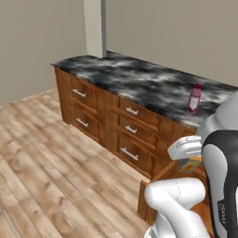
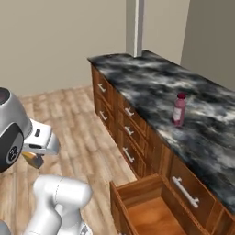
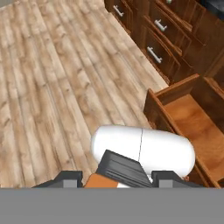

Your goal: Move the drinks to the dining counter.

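Note:
A maroon-pink bottle (image 1: 195,98) (image 2: 179,109) with a dark red cap stands upright on the dining counter (image 1: 135,76) (image 2: 137,75), near its front edge. My gripper (image 1: 190,159) (image 2: 34,156) hangs low beside the cabinets, off the counter, shut on the small orange-yellow drink carton (image 1: 189,165) (image 2: 32,159). In the hand view the carton (image 3: 99,182) sits between the two dark fingertips (image 3: 69,180), mostly hidden at the bottom edge.
A wooden drawer (image 1: 151,186) (image 2: 147,209) (image 3: 188,116) stands pulled open below the counter, close to the arm. Closed drawers with silver bar handles (image 1: 130,153) (image 2: 128,155) line the cabinet front. A pale pillar (image 1: 95,28) rises at the counter's far end. Wooden floor (image 1: 56,176) lies to the left.

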Motion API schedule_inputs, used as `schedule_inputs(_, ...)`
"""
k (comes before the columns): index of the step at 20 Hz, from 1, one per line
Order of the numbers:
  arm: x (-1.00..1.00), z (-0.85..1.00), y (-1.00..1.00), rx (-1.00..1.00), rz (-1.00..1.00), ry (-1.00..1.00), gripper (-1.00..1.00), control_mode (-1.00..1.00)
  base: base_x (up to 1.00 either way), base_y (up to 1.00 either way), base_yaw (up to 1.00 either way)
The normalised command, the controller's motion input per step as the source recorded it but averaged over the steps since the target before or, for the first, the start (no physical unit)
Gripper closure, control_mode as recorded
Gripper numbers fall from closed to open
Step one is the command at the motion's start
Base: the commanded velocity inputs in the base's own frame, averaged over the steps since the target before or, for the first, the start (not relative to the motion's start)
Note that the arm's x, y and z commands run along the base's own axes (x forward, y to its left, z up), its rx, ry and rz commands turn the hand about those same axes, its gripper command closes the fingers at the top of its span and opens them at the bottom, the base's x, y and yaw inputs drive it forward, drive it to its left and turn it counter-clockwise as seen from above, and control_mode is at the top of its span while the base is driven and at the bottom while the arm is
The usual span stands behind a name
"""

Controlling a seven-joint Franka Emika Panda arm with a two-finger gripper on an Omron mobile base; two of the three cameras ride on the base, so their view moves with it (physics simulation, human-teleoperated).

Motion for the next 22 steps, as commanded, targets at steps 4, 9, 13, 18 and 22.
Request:
schedule_inputs(4, 0.00, 0.00, 0.00, 0.00, 0.00, 0.00, 1.00, 1.00, 1.00, -0.61, 0.07)
schedule_inputs(9, 0.00, 0.00, 0.00, 0.00, 0.00, 0.00, 1.00, 1.00, 1.00, -0.97, 0.08)
schedule_inputs(13, 0.00, 0.00, 0.00, 0.00, 0.00, 0.00, 1.00, 1.00, 0.89, -1.00, -0.08)
schedule_inputs(18, 0.00, 0.00, 0.00, 0.00, 0.00, 0.00, 1.00, 1.00, 0.65, -0.95, -0.44)
schedule_inputs(22, 0.00, 0.00, 0.00, 0.00, 0.00, 0.00, 1.00, 1.00, 0.60, -0.70, -0.59)
